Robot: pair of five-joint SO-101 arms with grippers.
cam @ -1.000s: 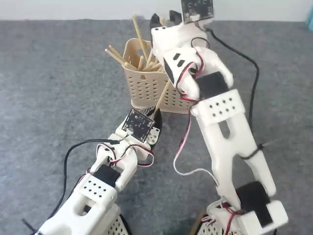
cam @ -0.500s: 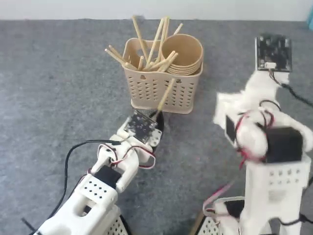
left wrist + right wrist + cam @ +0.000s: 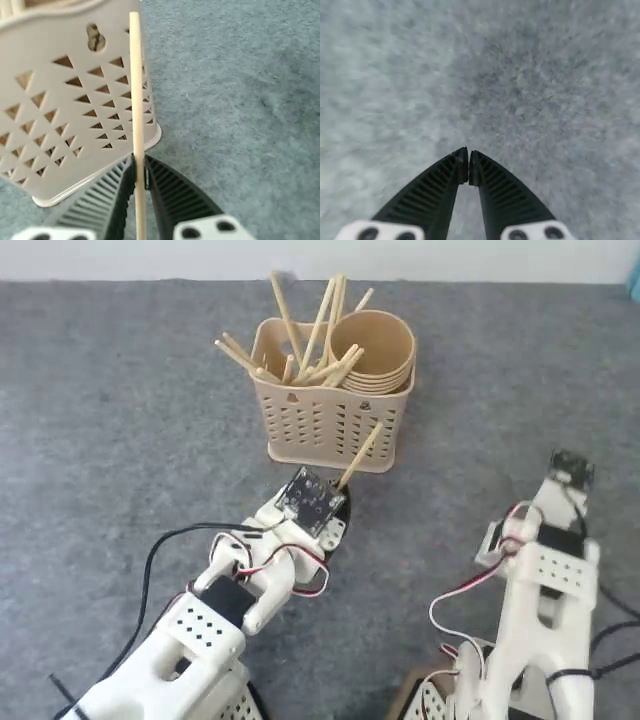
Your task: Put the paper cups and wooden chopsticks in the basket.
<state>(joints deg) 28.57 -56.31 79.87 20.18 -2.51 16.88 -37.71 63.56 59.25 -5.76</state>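
Quick status from my end. The left gripper is pinched tight on a single chopstick, gripping it down near its lower end, so most of the stick pokes out toward the basket. The paper cups are nested in the basket's right side, and a bunch of chopsticks lean around in there too. The right gripper is closed on nothing, hanging over bare table well apart from everything.

Here's what worries me. From above, the held stick's tip sits in front of the basket's near wall, below the rim. I can't tell if it's actually touching. If I drive forward without lifting first, I reckon the tip jams into the wall or snags one of those triangle holes, and then either the basket gets shoved or tipped, or the stick pivots in the jaws because I'm holding it so close to one end.

Second risk: the basket's crowded. Dropping this one in at a bad angle could have it bounce off the leaning sticks or the cup rim and land back on the table, or knock one of them out.
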